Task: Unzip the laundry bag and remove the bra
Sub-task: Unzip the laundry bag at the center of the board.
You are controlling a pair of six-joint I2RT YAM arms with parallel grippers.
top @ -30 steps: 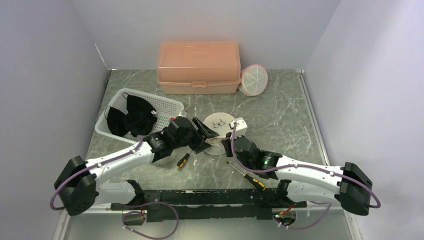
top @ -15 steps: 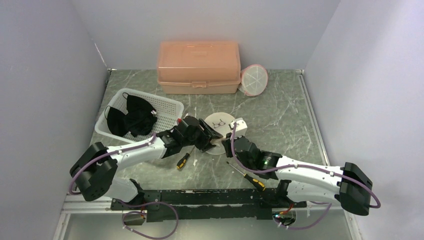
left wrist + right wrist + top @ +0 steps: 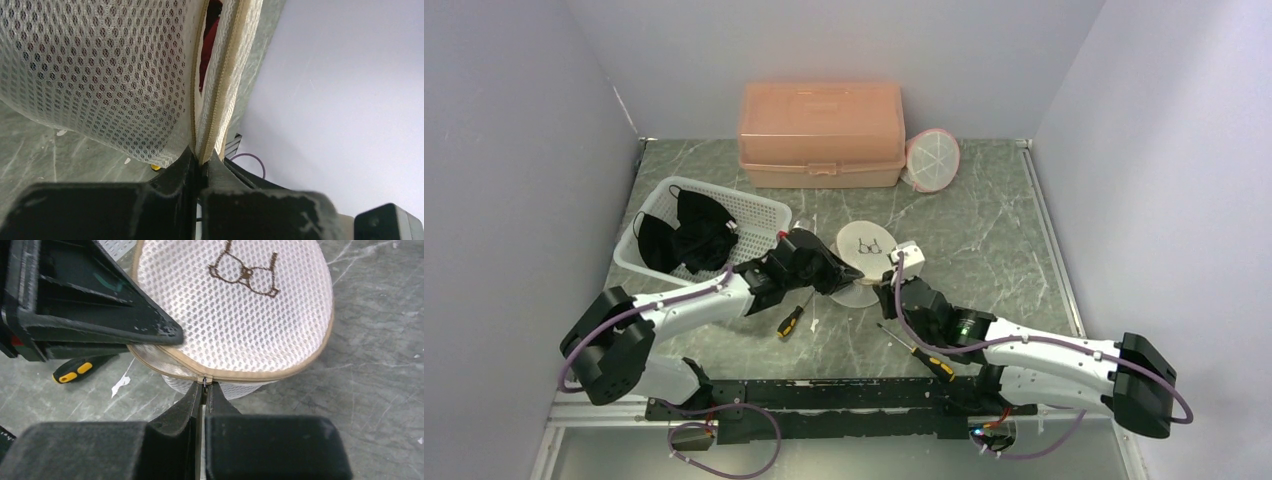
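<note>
The laundry bag (image 3: 865, 258) is a round white mesh pouch with a brown bra print and tan zipper trim, lying mid-table. My left gripper (image 3: 850, 279) reaches in from the left and is shut on the bag's zipper edge (image 3: 207, 145). The zipper is partly parted there, and dark red fabric (image 3: 209, 45), apparently the bra, shows inside the slit. My right gripper (image 3: 889, 287) comes from the near right and is shut on the small zipper pull (image 3: 204, 380) at the bag's near rim. In the right wrist view the bag (image 3: 235, 310) tilts up off the table, with the left fingers (image 3: 110, 315) on its left.
A white basket (image 3: 759, 209) holding black garments (image 3: 686, 238) stands at the left. A pink lidded box (image 3: 821, 134) and a pink-trimmed round mesh bag (image 3: 932, 160) are at the back. Two yellow-and-black screwdrivers (image 3: 790, 321) (image 3: 921, 354) lie near the arms.
My left gripper moved right to the bag and closed on its zipper edge. The bag's left side rose slightly. The right arm shifted a little to the right, still gripping.
</note>
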